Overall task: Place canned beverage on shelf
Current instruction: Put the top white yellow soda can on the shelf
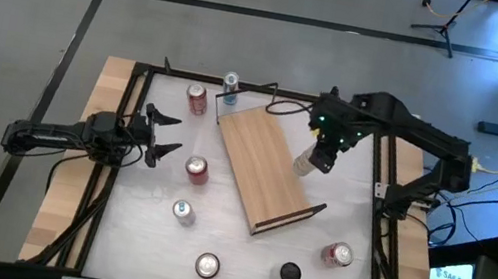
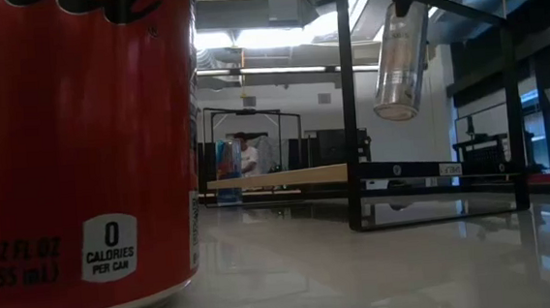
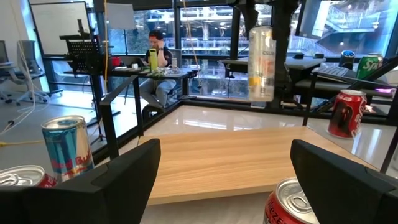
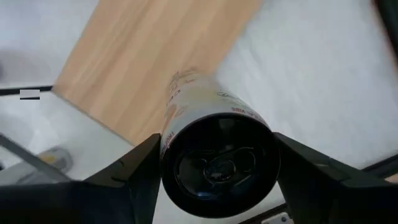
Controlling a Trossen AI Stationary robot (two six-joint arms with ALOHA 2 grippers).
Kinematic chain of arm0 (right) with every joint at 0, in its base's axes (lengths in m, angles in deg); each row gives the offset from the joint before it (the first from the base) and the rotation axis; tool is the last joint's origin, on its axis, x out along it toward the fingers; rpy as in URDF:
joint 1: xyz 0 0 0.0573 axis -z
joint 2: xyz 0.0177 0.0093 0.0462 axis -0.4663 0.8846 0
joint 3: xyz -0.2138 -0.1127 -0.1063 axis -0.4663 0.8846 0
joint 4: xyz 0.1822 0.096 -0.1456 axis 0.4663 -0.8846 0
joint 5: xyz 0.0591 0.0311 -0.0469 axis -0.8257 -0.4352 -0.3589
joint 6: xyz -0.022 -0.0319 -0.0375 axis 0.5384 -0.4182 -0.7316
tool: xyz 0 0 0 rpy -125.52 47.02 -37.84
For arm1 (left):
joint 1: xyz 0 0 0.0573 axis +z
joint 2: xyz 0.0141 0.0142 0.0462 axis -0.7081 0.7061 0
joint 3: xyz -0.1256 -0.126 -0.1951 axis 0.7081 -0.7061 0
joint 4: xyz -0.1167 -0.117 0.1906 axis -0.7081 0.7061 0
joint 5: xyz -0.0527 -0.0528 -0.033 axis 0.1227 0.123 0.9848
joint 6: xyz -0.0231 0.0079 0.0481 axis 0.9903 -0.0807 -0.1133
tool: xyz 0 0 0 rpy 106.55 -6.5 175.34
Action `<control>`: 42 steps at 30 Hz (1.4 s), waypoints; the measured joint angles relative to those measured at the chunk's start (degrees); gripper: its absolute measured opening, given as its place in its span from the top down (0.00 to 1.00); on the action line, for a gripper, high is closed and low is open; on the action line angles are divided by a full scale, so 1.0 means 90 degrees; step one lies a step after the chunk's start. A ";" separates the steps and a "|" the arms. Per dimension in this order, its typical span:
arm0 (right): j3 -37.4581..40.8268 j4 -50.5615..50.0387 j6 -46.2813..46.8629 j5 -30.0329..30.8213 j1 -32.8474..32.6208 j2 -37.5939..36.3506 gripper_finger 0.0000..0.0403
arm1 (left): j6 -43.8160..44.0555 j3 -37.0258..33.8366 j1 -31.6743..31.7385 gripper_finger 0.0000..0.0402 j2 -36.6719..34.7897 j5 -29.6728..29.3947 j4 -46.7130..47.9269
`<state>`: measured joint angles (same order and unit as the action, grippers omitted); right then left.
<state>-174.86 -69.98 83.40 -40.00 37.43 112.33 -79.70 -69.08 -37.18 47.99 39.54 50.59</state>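
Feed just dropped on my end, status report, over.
Right gripper shut on pale can, hanging above shelf edge. Left gripper open, waiting beside red can. Shelf top bare.

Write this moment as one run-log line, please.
right hand: holds pale slim can above light-wood shelf board's edge | left hand: open, waiting beside red can | can not yet placed

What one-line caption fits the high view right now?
Right gripper holds a pale can above the wooden shelf's edge; left gripper waits open by a red can.
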 joint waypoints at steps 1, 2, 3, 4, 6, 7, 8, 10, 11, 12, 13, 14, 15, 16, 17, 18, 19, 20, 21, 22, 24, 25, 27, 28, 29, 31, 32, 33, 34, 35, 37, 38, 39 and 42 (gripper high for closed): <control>-0.0002 0.0003 -0.0007 0.0003 -0.0064 0.0025 0.36 | 0.0000 0.0000 0.0000 0.13 0.0000 0.0002 0.0000; -0.0002 -0.0001 -0.0006 0.0005 -0.0151 0.0036 0.36 | 0.0000 0.0000 0.0002 0.13 0.0000 0.0010 -0.0001; -0.0002 -0.0008 0.0000 0.0004 -0.0257 0.0046 0.36 | 0.0000 0.0000 0.0000 0.13 0.0000 0.0022 0.0001; -0.0002 -0.0013 0.0026 0.0008 -0.0374 0.0048 0.36 | 0.0000 0.0000 0.0000 0.13 0.0000 0.0023 0.0004; -0.0002 -0.0011 0.0170 0.0119 -0.0606 0.0050 0.36 | 0.0000 0.0000 0.0002 0.13 0.0000 0.0022 0.0001; -0.0002 -0.0011 0.0241 0.0184 -0.0731 0.0050 0.36 | 0.0001 0.0000 0.0000 0.13 0.0000 0.0024 0.0005; -0.0002 -0.0013 0.0341 0.0227 -0.0854 0.0050 0.36 | 0.0002 0.0000 0.0002 0.13 0.0000 0.0024 0.0002; 0.0042 0.0015 0.0455 0.0233 -0.1084 0.0050 0.36 | 0.0002 0.0000 0.0000 0.13 0.0000 0.0025 0.0004; 0.0086 0.0030 0.0510 0.0228 -0.1195 0.0050 0.36 | 0.0002 0.0000 0.0002 0.13 0.0000 0.0024 0.0003; 0.0143 0.0033 0.0556 0.0228 -0.1302 0.0050 0.36 | 0.0002 0.0000 0.0001 0.13 0.0000 0.0024 0.0002; 0.0218 0.0045 0.0610 0.0233 -0.1387 0.0050 0.36 | 0.0002 0.0000 0.0002 0.13 0.0000 0.0024 0.0003; 0.0302 0.0062 0.0664 0.0233 -0.1473 0.0050 0.36 | 0.0002 0.0000 0.0002 0.13 0.0000 0.0024 0.0004; 0.0388 0.0106 0.0704 0.0227 -0.1545 0.0050 0.36 | 0.0002 0.0000 0.0000 0.13 0.0000 0.0024 0.0002; 0.0472 0.0166 0.0721 0.0223 -0.1608 0.0050 0.36 | 0.0002 0.0000 0.0000 0.13 0.0000 0.0024 0.0003; 0.0545 0.0241 0.0738 0.0227 -0.1667 0.0050 0.36 | 0.0002 0.0000 0.0000 0.13 0.0000 0.0024 0.0003; 0.0616 0.0334 0.0757 0.0233 -0.1720 0.0050 0.36 | 0.0002 0.0000 0.0000 0.13 0.0002 0.0024 0.0002; 0.0686 0.0440 0.0795 0.0235 -0.1769 0.0050 0.36 | 0.0002 0.0000 0.0002 0.13 0.0000 0.0024 0.0002; 0.0756 0.0565 0.0832 0.0236 -0.1806 0.0050 0.36 | 0.0002 -0.0001 0.0002 0.13 0.0000 0.0024 0.0004; 0.0820 0.0668 0.0845 0.0237 -0.1843 0.0050 0.36 | 0.0002 0.0000 0.0002 0.13 0.0001 0.0024 0.0002; 0.0882 0.0735 0.0851 0.0231 -0.1879 0.0051 0.36 | 0.0002 0.0000 0.0001 0.13 0.0000 0.0024 0.0002; 0.1022 0.0819 0.0849 0.0233 -0.1920 0.0054 0.36 | 0.0002 0.0000 0.0001 0.13 0.0000 0.0024 0.0002; 0.1087 0.0828 0.0850 0.0226 -0.1925 0.0066 0.36 | 0.0002 0.0000 0.0002 0.13 0.0001 0.0024 0.0002; 0.1217 0.0854 0.0849 0.0228 -0.1927 0.0081 0.36 | 0.0002 0.0000 0.0002 0.13 0.0000 0.0024 0.0002; 0.1284 0.0873 0.0849 0.0230 -0.1920 0.0086 0.36 | 0.0002 0.0000 0.0002 0.13 0.0002 0.0024 0.0002; 0.1339 0.0873 0.0849 0.0233 -0.1912 0.0110 0.36 | 0.0002 0.0000 0.0002 0.13 0.0000 0.0024 0.0002; 0.1426 0.0839 0.0849 0.0233 -0.1905 0.0143 0.36 | 0.0002 0.0000 0.0002 0.13 0.0000 0.0024 0.0005; 0.1457 0.0835 0.0847 0.0232 -0.1905 0.0178 0.36 | 0.0000 0.0000 0.0002 0.13 0.0000 0.0024 0.0002; 0.1461 0.0840 0.0834 0.0233 -0.1905 0.0219 0.36 | 0.0002 -0.0002 0.0002 0.13 0.0000 0.0024 0.0004; 0.1461 0.0860 0.0828 0.0233 -0.1906 0.0238 0.36 | 0.0002 0.0000 0.0000 0.13 0.0000 0.0024 0.0005; 0.1463 0.0838 0.0821 0.0233 -0.1907 0.0255 0.36 | 0.0002 -0.0001 0.0002 0.13 0.0000 0.0023 0.0003; 0.1463 0.0859 0.0715 0.0233 -0.1907 0.0259 0.36 | 0.0002 0.0000 0.0000 0.13 0.0000 0.0024 0.0007; 0.1463 0.0874 0.0685 0.0237 -0.1907 0.0259 0.36 | 0.0002 0.0000 0.0000 0.13 0.0002 0.0022 0.0005; 0.1463 0.0886 0.0681 0.0244 -0.1907 0.0261 0.36 | 0.0002 0.0000 0.0002 0.13 0.0000 0.0022 0.0002; 0.1463 0.0889 0.0681 0.0245 -0.1905 0.0264 0.36 | 0.0002 -0.0001 0.0002 0.13 0.0001 0.0022 0.0002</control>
<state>-161.70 -61.97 89.53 -37.80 20.28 114.70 -79.68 -69.09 -37.16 48.00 39.74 50.61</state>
